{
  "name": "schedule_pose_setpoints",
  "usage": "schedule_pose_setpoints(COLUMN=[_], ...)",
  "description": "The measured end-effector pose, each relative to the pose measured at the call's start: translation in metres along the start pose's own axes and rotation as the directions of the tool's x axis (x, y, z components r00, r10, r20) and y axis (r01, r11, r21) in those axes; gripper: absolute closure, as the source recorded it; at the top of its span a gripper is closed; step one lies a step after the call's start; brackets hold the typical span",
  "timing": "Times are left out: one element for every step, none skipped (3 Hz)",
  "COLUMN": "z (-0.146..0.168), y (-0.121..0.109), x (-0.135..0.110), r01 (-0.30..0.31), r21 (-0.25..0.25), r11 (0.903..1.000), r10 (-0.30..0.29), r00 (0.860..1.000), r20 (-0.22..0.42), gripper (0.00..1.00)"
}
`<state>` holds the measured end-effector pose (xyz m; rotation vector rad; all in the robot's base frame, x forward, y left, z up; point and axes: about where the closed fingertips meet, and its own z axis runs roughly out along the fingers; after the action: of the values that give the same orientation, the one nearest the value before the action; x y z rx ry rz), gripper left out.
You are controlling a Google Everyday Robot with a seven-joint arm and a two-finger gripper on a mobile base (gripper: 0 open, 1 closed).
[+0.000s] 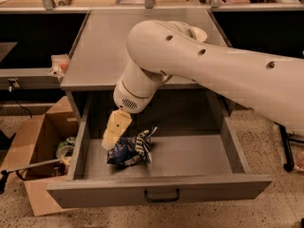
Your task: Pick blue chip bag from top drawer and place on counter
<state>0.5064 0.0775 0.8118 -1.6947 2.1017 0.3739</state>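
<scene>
The top drawer (218,188) stands pulled open below the counter (102,46), its dark wire handle (161,195) at the front centre. The blue chip bag (132,149), wrinkly with white markings, lies on the drawer floor left of centre. My gripper (115,129) reaches down into the drawer's left part, just above and left of the bag, close to it; whether they touch cannot be told. My big white arm crosses the counter from the right and hides part of it.
A white bowl (201,33) peeks out behind my arm at the counter's back right. An open brown cardboard box (33,144) with items stands on the floor left of the drawer. A tan wooden bench (109,1) with metal posts runs along the back.
</scene>
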Motion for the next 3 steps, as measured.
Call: schedule_pose_setpoints(z=[0.026, 0.068, 0.095], y=[-0.005, -0.013, -0.025], x=[0.02, 0.052, 0.076], r01=[0.002, 0.0, -0.013], r21=[0.0, -0.011, -0.004], r11=[1.0, 0.9999, 0.9999], r10=[-0.002, -0.001, 0.013], r00=[1.0, 1.0, 0.999], r20=[-0.012, -0.031, -0.033], gripper=[0.0, 0.0, 0.0])
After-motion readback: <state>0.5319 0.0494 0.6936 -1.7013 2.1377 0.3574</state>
